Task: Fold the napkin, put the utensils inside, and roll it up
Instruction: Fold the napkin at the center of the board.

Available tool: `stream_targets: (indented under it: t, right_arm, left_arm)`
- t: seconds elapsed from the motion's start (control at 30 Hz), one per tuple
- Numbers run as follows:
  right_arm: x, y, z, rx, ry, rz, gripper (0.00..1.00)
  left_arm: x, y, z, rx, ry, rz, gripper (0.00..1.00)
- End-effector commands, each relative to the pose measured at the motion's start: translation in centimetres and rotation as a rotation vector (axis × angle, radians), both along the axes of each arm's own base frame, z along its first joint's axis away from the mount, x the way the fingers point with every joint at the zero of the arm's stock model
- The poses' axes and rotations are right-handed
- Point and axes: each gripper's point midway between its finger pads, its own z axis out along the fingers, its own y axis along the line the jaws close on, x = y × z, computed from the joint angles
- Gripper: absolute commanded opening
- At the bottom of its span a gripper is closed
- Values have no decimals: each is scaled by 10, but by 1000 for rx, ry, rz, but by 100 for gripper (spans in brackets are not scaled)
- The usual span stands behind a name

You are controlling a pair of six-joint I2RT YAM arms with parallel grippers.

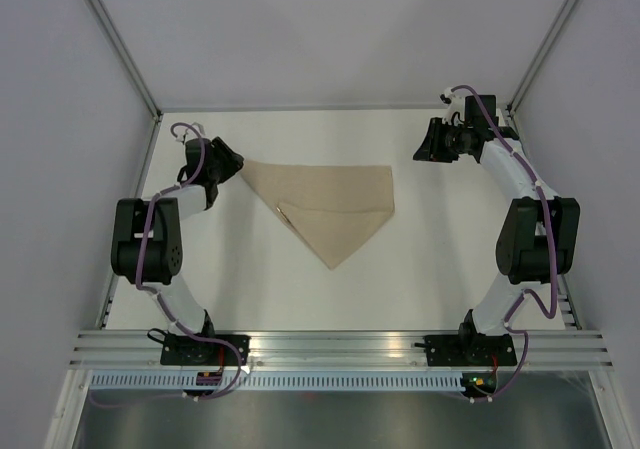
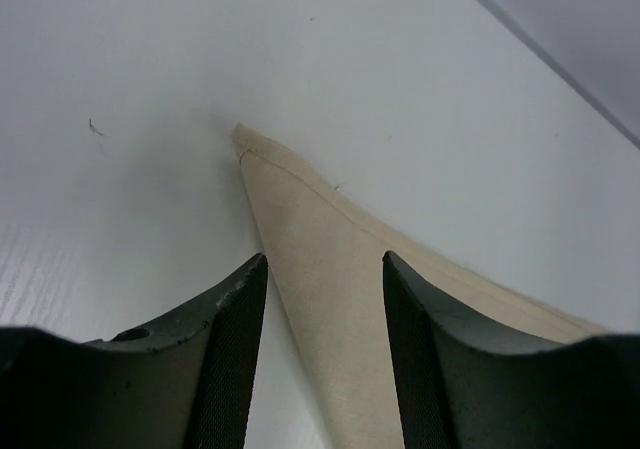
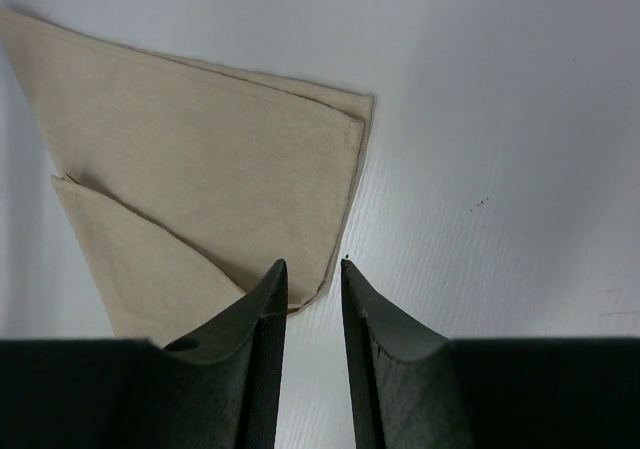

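Tan napkin (image 1: 330, 204) lies flat mid-counter, folded to a triangle: long edge on the far side, point toward the arm bases, near part doubled over in a smaller triangle. White counter (image 1: 450, 259) beneath it.

Left gripper (image 1: 232, 159) is at the napkin's far-left corner. In the wrist view its jaws are apart, both short of the narrow cloth tip, which lies on the counter and is not pinched.

Right gripper (image 1: 432, 141) is off the cloth, near its far-right corner but not touching. In the wrist view the jaws are parted by a narrow gap with nothing between them.
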Motion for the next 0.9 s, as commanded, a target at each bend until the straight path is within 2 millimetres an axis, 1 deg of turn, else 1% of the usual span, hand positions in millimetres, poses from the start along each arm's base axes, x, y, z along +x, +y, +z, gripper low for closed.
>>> stream_targets:
  t: [0.0,0.03,0.07,0.1,0.13,0.17,0.23,0.27,0.33,0.37,0.43,0.47,0.5,0.6,0.63,0.67,0.73,0.77,0.87]
  right_arm:
    - [3,3,16,15,-33,8,34]
    - [3,4,15,14,-33,10,34]
    - [3,3,15,15,-33,10,34]
    - [3,4,14,15,-30,11,34]
    - [3,4,12,14,-27,13,33]
    - [3,4,12,14,-25,13,34]
    - [3,3,11,14,-25,12,33]
    - [3,4,10,14,-23,15,34]
    - [3,4,10,14,-21,15,34]
    - [4,3,10,15,-24,15,34]
    - [4,4,10,16,-22,14,34]
    - [4,3,9,15,-23,15,34]
    - [4,4,9,14,-22,17,33]
    - [4,4,8,17,-19,16,33]
    - [4,4,7,16,-18,16,33]
    - [4,4,7,17,-17,15,33]
    - [4,4,8,16,-18,17,33]
    - [4,4,8,17,-19,15,33]
    - [3,5,8,18,-17,15,33]
  left_arm:
    - [13,-6,-8,5,55,-40,55]
    - [13,-5,-16,1,92,-31,55]
    - [19,-5,-14,0,91,-29,55]
    - [20,-4,-14,2,95,-23,55]
    - [18,0,-19,4,121,-2,55]
    - [22,0,-16,4,117,4,55]
    - [24,1,-23,6,145,8,55]
    - [27,1,-22,6,163,6,55]
    - [29,2,-31,4,199,15,54]
    - [31,3,-31,4,220,23,53]
    - [31,3,-37,-4,245,35,52]
    - [34,7,-34,5,237,58,52]
    - [29,8,-39,5,269,62,52]
    - [28,10,-43,8,296,79,51]
    - [27,11,-47,12,313,83,51]
    - [30,12,-44,12,313,86,50]
    - [29,11,-49,10,336,81,49]
    - [33,10,-49,9,336,80,49]
    - [37,10,-52,9,353,82,47]
